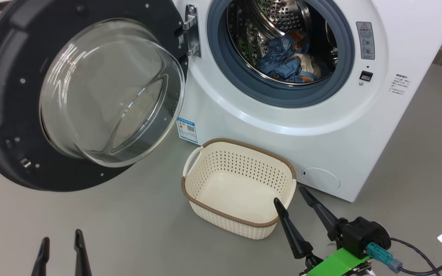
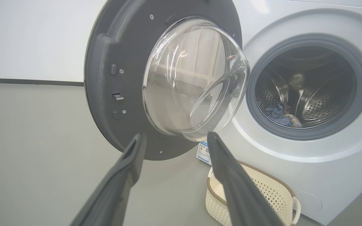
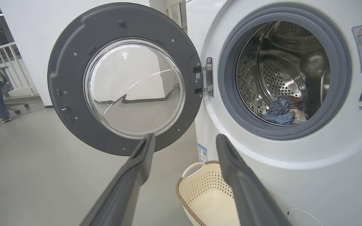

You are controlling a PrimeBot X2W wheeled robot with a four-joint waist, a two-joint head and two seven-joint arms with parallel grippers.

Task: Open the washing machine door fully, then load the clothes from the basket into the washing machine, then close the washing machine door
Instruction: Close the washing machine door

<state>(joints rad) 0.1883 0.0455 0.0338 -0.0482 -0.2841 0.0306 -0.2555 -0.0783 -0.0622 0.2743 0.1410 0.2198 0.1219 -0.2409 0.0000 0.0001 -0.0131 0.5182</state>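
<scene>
While both arms are held well above the grey floor [image 1: 129,222], the right gripper [image 1: 289,194] has its two dark fingers spread apart and holds nothing. Well below the level of its fingertips sits the basket [image 1: 228,226], cream plastic with a brown rim, its plain bottom showing. One fingertip overlaps the basket's near corner when seen from above, but does not touch it. Beyond the basket, ahead of this gripper and above it, stands the washing machine [image 1: 282,126], white, its round opening ringed by a grey-blue seal [image 1: 221,57]. The clothes [image 1: 292,57], blue and cream fabric with orange patches, lie heaped at the bottom of the steel drum [image 1: 278,15]. The left gripper [image 1: 61,235] also has its fingers apart and holds nothing. Ahead of it and above, the door [image 1: 109,92] stands swung wide open on its hinge [image 1: 192,30], its black ring and bulging clear glass turned towards the grippers and well apart from both. A blue label [image 1: 187,129] sits on the machine's front, between door and basket.
</scene>
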